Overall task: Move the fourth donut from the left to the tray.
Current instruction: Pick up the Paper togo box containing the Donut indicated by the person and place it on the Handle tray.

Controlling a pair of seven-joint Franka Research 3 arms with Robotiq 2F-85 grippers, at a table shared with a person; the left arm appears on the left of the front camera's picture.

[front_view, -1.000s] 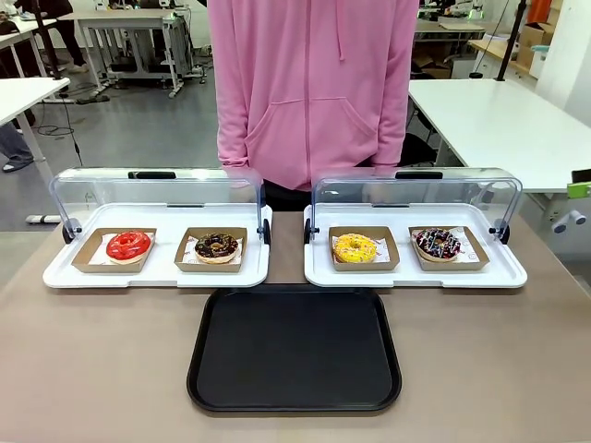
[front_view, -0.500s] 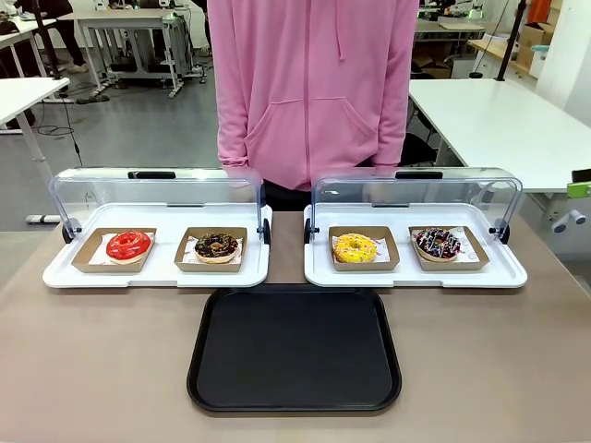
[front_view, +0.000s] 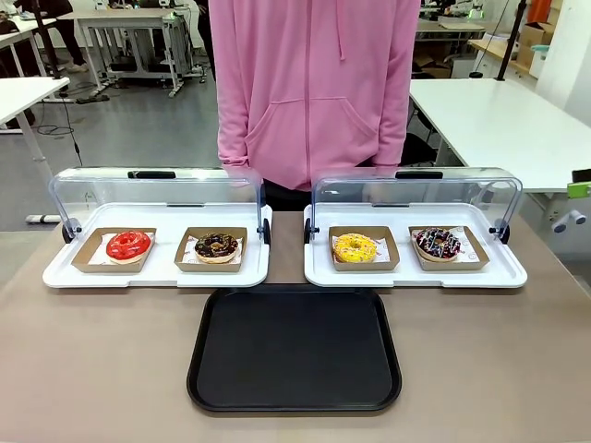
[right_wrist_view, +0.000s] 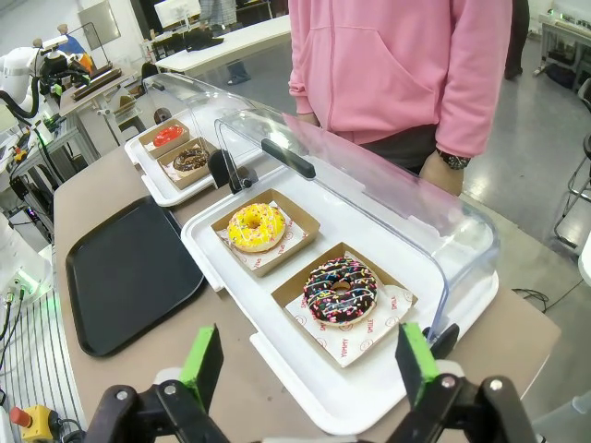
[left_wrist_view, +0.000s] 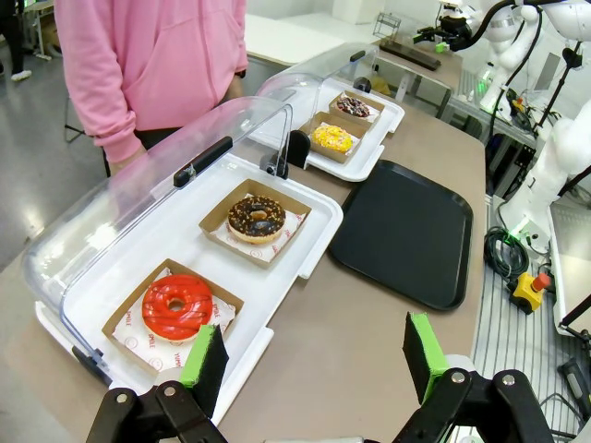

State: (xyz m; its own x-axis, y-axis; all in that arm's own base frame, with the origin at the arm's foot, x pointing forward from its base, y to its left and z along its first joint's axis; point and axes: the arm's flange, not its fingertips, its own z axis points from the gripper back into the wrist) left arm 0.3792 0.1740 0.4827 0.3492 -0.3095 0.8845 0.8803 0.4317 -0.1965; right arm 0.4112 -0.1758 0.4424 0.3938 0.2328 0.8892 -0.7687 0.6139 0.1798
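Brown counter (front_view: 92, 369) carries the black tray (front_view: 294, 349), bare, centred just on the robot's side of two white trays, likely so either arm can drop onto it. Left white tray (front_view: 166, 273) holds red donut (front_view: 128, 245) and crumb-topped chocolate donut (front_view: 216, 245). Right white tray (front_view: 404, 277) holds yellow donut (front_view: 355, 247) and the fourth donut (front_view: 438, 243), at the row's right end, well apart from the black tray. Each donut sits in its own cardboard holder (front_view: 474, 260), probably so fingers take card, not glaze. Clear lids (front_view: 416, 189) are swung back toward the person (front_view: 314, 83), leaving the near side open for reaching in.

Left wrist view: left gripper (left_wrist_view: 314, 358) hangs over the counter beside the red donut's end, fingers spread wide, nothing between them. Fourth donut is at the far end of the row from here, so this arm looks poorly placed.

Right wrist view: right gripper (right_wrist_view: 309, 363) has fingers spread wide, empty. Fourth donut sits in its holder just ahead of them, beside the yellow donut, on the lid's open side. Nothing is on the black tray yet. Right arm looks like the one for the grasp.
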